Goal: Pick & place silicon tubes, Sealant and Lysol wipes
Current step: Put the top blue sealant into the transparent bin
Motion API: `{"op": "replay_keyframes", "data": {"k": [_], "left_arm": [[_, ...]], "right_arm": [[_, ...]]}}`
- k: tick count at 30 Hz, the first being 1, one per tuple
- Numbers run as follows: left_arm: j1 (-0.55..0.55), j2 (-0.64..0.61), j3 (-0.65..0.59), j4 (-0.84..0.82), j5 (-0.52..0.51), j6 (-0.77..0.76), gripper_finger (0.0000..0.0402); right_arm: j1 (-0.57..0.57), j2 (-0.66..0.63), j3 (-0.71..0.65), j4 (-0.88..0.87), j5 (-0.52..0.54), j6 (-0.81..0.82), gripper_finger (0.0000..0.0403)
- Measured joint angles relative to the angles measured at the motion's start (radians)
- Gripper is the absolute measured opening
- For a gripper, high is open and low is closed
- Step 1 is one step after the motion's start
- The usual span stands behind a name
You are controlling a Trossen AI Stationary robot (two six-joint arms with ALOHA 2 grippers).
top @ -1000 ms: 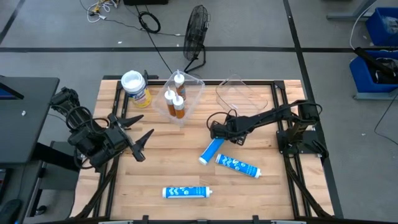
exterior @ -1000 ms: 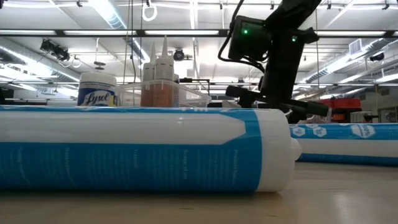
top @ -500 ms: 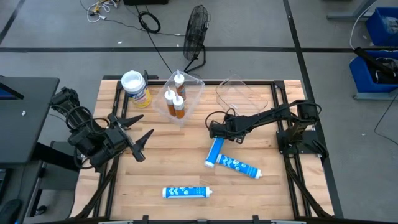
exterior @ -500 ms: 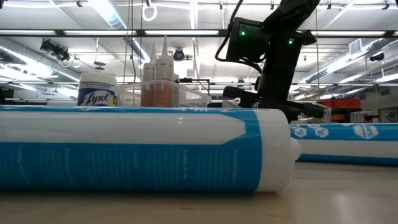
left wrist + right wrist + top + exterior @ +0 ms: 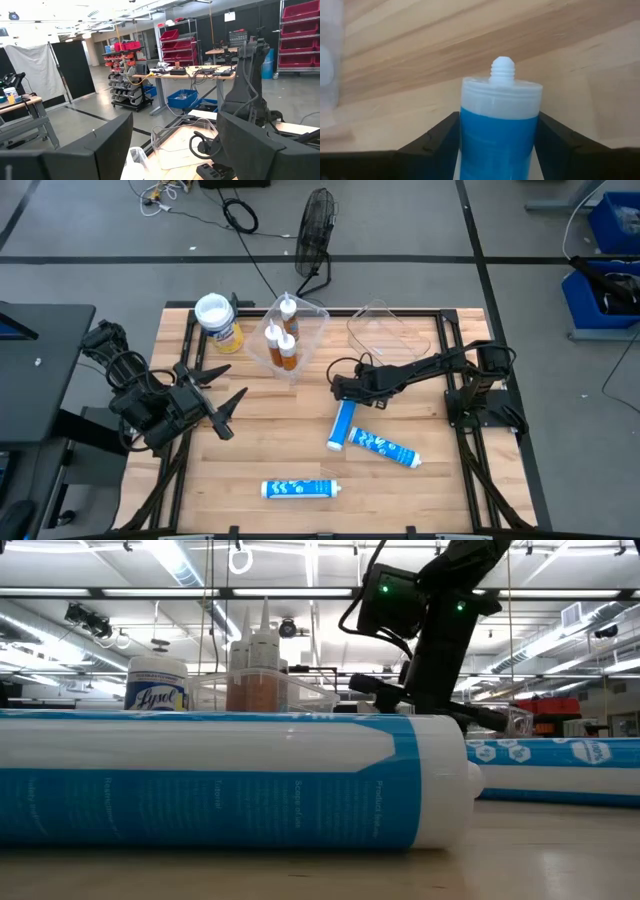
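Note:
A blue-and-white tube (image 5: 341, 427) lies on the wooden table right of the middle. Its far end is under my right gripper (image 5: 345, 395), which is shut on it. The tube's threaded white tip (image 5: 502, 65) shows past the fingers in the right wrist view. Two more such tubes lie on their sides, one (image 5: 383, 446) just to the right and one (image 5: 300, 489) near the front edge. The Lysol wipes (image 5: 218, 320) stand upright at the far left. My left gripper (image 5: 228, 392) is open over the table's left side, pointing level and holding nothing. My right gripper pinches the tube's blue body (image 5: 497, 131) between its two fingers (image 5: 437, 137), just behind the white shoulder at the threaded end. The fingers slant steeply down from above and lie across the tube. The tube lies along the table, its other end (image 5: 333, 445) toward the near edge.
A clear bin (image 5: 318, 315) at the far middle holds upright orange-brown tubes (image 5: 280, 345) with white nozzles. A second clear bin (image 5: 385, 330) stands to its right. The frontmost tube (image 5: 230, 780) fills the low view. A fan (image 5: 315, 225) stands on the floor beyond the table.
The tube at my right gripper has turned about on the table. Its near end has swung toward the table's right edge, while its far end stayed under the gripper. My right wrist has rolled a little. My left arm has kept still.

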Motion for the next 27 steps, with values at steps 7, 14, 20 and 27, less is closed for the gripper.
{"op": "replay_keyframes", "data": {"k": [7,14,20,27], "left_arm": [[0.000,0.000,0.000,0.000,-0.004,0.000,0.0291],[0.000,0.000,0.000,0.000,-0.003,0.001,0.0291],[0.000,0.000,0.000,0.000,-0.004,0.001,0.0291],[0.001,0.000,0.000,0.000,-0.003,0.001,0.0291]], "right_arm": [[0.004,-0.029,0.067,-0.016,0.020,-0.112,0.0206],[0.004,-0.106,0.111,-0.097,0.096,-0.182,0.0206],[0.004,-0.158,0.114,-0.113,0.137,-0.201,0.0206],[0.025,-0.208,0.115,-0.100,0.188,-0.234,0.0205]]}}
